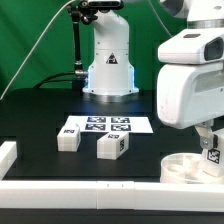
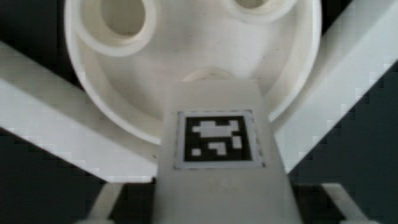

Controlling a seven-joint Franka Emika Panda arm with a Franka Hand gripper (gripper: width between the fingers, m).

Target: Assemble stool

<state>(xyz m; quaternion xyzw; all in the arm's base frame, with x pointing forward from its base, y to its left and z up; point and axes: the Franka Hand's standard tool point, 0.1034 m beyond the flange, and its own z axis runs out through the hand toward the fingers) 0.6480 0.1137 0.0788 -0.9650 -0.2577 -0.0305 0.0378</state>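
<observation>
White plastic makes up every stool part here. In the exterior view the round seat (image 1: 188,168) lies on the black counter (image 1: 40,120), at the near edge on the exterior view's right, just behind a long white rail (image 1: 90,190). The arm (image 1: 190,90) hangs over it, its jaws clamped on the held leg (image 1: 212,155), which stands upright with its tag facing the camera. The left loose leg (image 1: 69,139) and the right loose leg (image 1: 112,146) lie just in front of the marker board (image 1: 108,125), well apart from the seat.

In the wrist view the held leg (image 2: 217,150) overlaps the seat (image 2: 196,60), whose face shows round holes (image 2: 121,22). Whether leg and seat touch cannot be told.
</observation>
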